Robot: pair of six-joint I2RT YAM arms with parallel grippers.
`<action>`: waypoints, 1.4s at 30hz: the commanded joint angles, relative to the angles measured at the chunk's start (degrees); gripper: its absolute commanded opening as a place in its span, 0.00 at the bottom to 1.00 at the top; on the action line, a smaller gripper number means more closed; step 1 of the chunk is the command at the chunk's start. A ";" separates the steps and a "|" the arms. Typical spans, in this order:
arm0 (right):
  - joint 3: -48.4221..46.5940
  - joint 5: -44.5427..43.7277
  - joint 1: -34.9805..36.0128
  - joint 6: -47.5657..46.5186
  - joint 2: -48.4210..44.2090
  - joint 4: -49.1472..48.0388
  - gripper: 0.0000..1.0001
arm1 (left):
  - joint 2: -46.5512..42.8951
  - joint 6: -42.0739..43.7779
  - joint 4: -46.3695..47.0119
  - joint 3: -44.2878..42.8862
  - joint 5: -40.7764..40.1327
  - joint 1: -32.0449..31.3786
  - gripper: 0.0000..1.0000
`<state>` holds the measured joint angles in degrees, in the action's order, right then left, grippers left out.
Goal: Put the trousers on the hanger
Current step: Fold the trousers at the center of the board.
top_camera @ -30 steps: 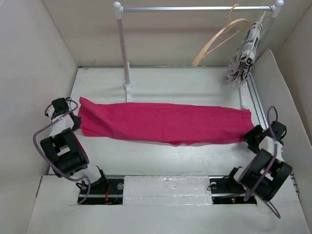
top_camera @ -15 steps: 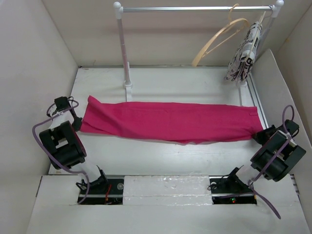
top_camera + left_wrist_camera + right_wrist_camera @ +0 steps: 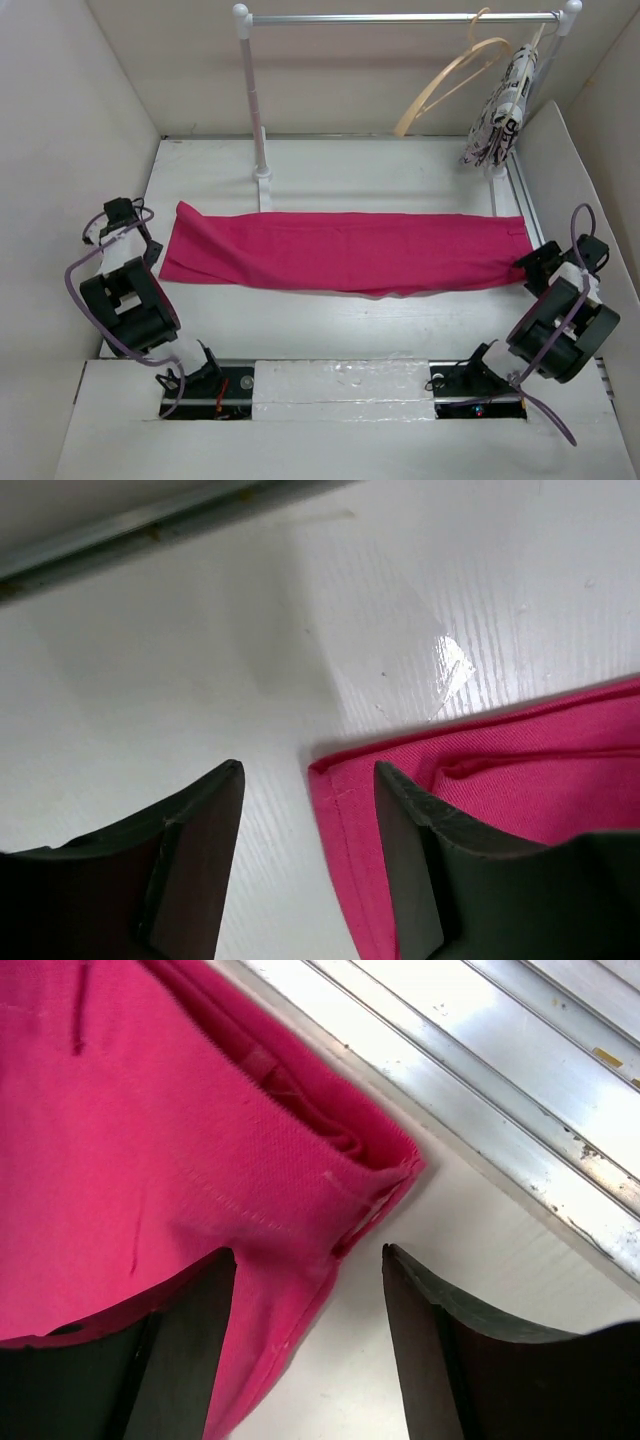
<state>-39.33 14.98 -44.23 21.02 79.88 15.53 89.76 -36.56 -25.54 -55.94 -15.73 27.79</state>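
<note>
Two tools, both with fingers apart: the left tool (image 3: 308, 800) straddles the left-end corner of the trousers (image 3: 345, 252), one dark wedge-shaped finger over bare white surface (image 3: 300, 325), the other over cloth, and nothing is clamped. The right tool (image 3: 307, 1270) is just as wide, the stitched right-end corner lying in its gap, unpinched, beside a ribbed, dull-shiny metal track (image 3: 520, 1090). Two arms, elbows folded near the side walls, each wrist angled in and down toward its own end of the cloth, a purple cable looping over each. One pair of trousers, magenta, soft woven fabric, laid flat as a long folded band across the middle of the surface from tool to tool. One hanger (image 3: 445, 85), a thin, pale wooden bow, hangs tilted near the right end of the single white rail (image 3: 400, 18) at the back, next to one black-and-white patterned garment (image 3: 500, 110).
</note>
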 commanded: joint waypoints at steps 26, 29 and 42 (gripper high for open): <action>10.41 19.56 29.73 -11.34 -32.59 9.34 0.36 | -1.43 2.10 7.70 2.07 12.04 -3.71 0.31; 11.73 20.70 29.73 -11.44 -33.38 8.91 0.37 | 0.50 1.14 8.04 2.33 11.86 -3.71 0.30; 13.66 23.51 30.78 -14.51 -32.50 8.99 0.37 | 0.42 0.96 16.57 7.08 17.04 -3.71 0.24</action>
<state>-26.72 37.12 -14.06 8.32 48.23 24.58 91.42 -35.44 -11.22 -49.71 0.03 24.01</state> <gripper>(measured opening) 0.370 0.243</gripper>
